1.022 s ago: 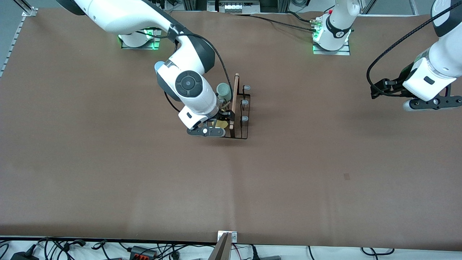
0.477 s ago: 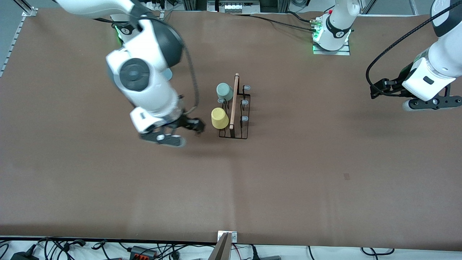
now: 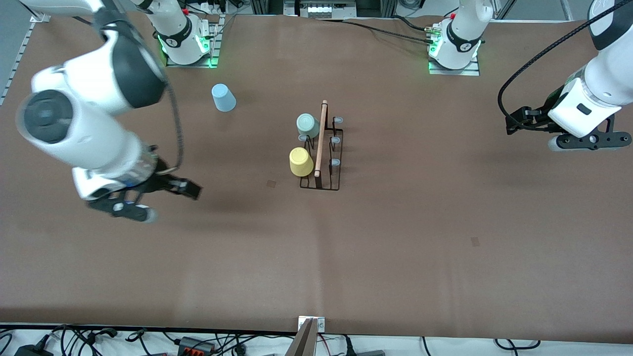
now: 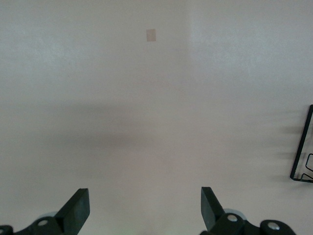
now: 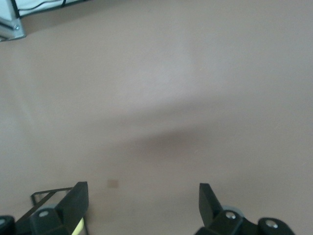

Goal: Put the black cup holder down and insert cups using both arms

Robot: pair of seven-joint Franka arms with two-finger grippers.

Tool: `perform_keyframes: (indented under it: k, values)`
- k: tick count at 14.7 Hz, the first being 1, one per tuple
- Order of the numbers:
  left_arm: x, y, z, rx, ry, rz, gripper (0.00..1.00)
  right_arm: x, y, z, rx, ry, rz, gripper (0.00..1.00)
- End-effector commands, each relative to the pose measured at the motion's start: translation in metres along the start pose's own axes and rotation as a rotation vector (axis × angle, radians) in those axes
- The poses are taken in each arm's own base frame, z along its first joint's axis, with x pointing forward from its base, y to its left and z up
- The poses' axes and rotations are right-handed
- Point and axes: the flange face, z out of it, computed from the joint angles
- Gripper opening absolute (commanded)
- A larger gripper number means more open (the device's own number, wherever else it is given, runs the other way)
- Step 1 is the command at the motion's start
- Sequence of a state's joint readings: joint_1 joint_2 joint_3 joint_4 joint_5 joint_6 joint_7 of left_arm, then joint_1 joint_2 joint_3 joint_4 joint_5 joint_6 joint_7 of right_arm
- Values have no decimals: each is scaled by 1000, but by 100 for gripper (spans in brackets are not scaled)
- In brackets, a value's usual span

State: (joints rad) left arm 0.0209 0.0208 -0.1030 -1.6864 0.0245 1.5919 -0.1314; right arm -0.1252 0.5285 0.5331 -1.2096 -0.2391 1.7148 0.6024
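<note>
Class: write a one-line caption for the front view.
Mint cup and yellow cup sit on the black cup holder; blue cup waits.

Setting: we class this as a robotics lab. Evidence we note: two white arms bolted to metal base plates (image 3: pixel 453 66) lit with green lamps; a wide bench (image 3: pixel 316 257) under a plain brown cover; aluminium framing rails (image 3: pixel 17 54) along its edge; black cables (image 3: pixel 385 30) trailing to the bases; a tangle of leads and power adapters (image 3: pixel 193 343) along the edge nearest the front camera. We see no household furnishing anywhere.
</note>
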Motion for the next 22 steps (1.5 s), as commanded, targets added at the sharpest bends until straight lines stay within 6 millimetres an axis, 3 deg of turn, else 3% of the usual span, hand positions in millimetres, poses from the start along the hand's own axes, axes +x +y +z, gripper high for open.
perform_keyframes:
  k: [1,3,6,8,10,14,22]
  values:
    - [-4,0,-1,22,-3,11,100,17,55,-19,-54,31,-72,100]
    - [-4,0,-1,22,-3,11,100,28,92,-34,-70,45,-133,100]
    - [-7,1,0,28,-19,12,100,43,163,-45,5,30,-94,100]
    - [-7,1,1,29,-23,-6,100,44,197,-55,15,39,-117,100]
    - [-7,1,-3,28,-16,-8,100,40,216,-74,3,62,-145,100]
    - [-3,4,-6,26,-10,9,100,17,226,-97,-16,-5,-141,100]
    - [-3,-2,-8,23,-6,-11,100,-26,219,-73,-56,8,-192,100]
